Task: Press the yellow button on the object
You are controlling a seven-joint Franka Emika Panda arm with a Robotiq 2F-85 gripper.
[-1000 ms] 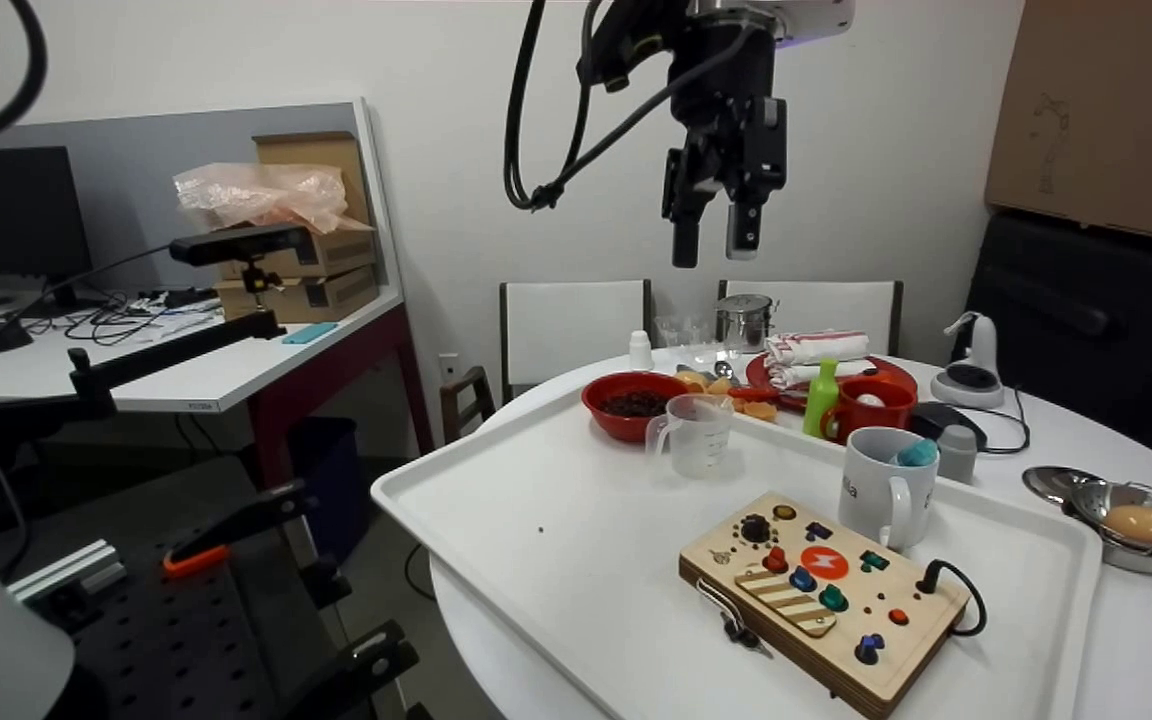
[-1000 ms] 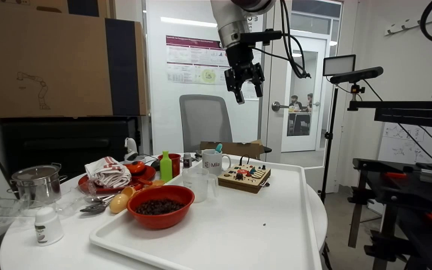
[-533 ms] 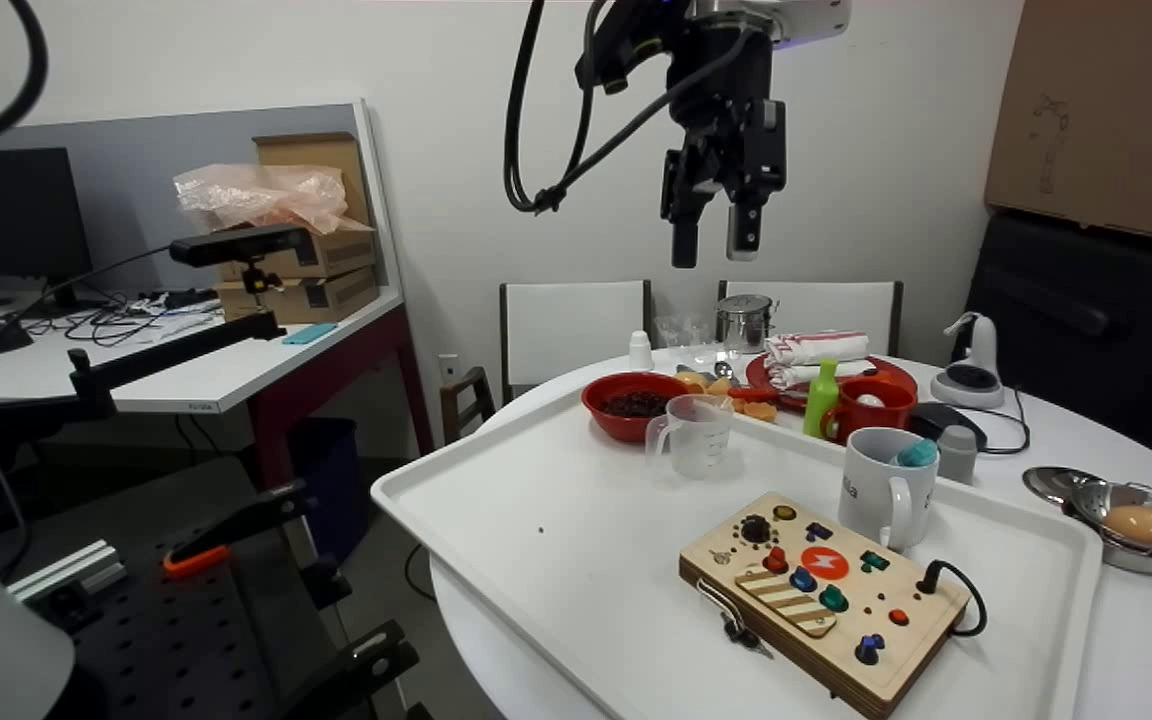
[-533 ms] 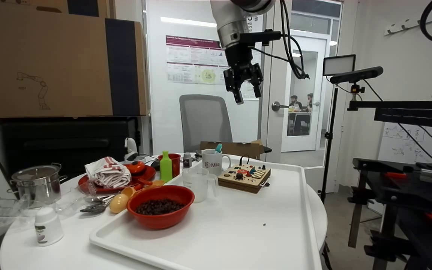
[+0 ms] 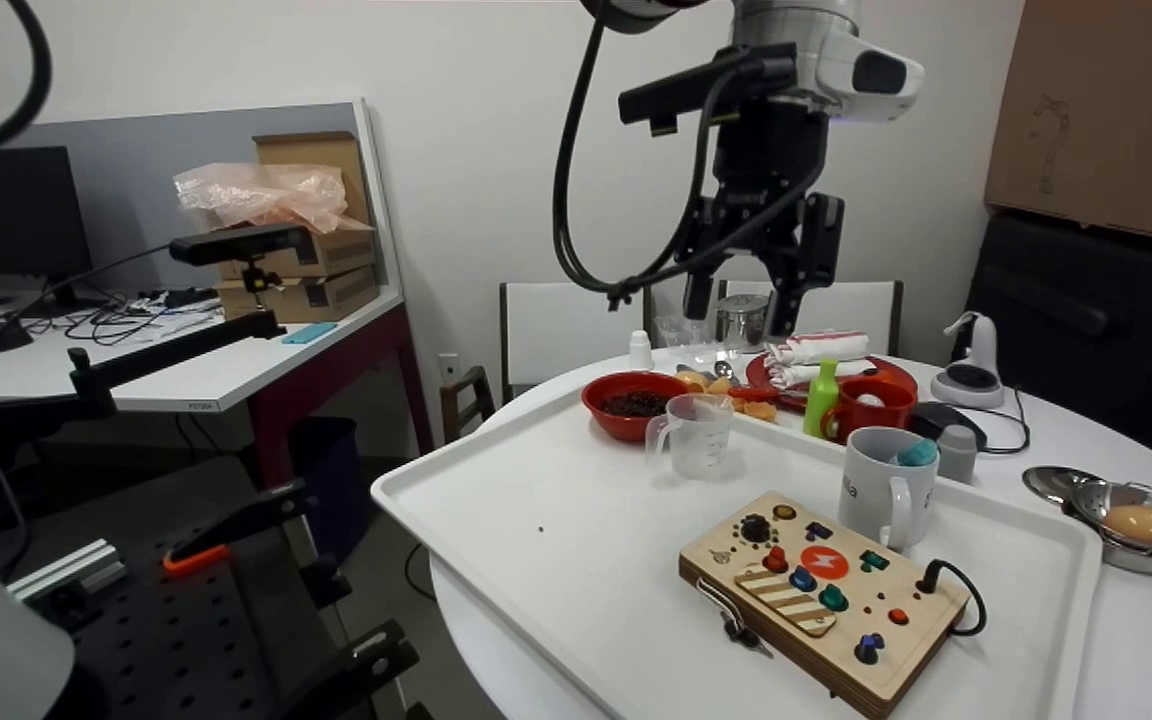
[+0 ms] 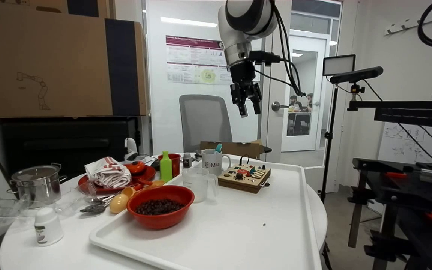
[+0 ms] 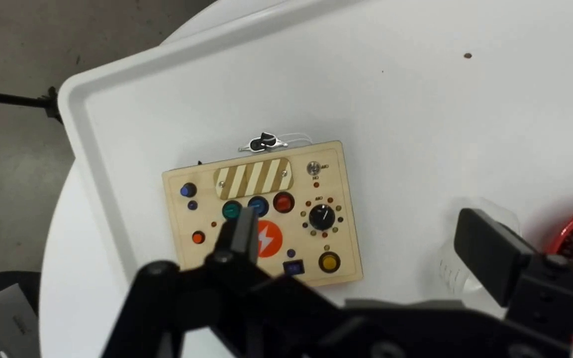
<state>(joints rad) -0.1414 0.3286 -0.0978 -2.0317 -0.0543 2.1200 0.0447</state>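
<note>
My claw (image 5: 741,308), wide and empty, is lower now; yellow button (image 7: 329,262), near a corner of the box (image 5: 848,620) on the tray (image 5: 576,540), untouched. Likely approach step, more descent needed.

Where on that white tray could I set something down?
The tray is barest between the red bowl, measuring cup, wooden button box and opposite rim, where a dark speck lies. A narrower bare strip runs between box and end rim. Crowded: bowl beside cup, mug beside box.
</note>
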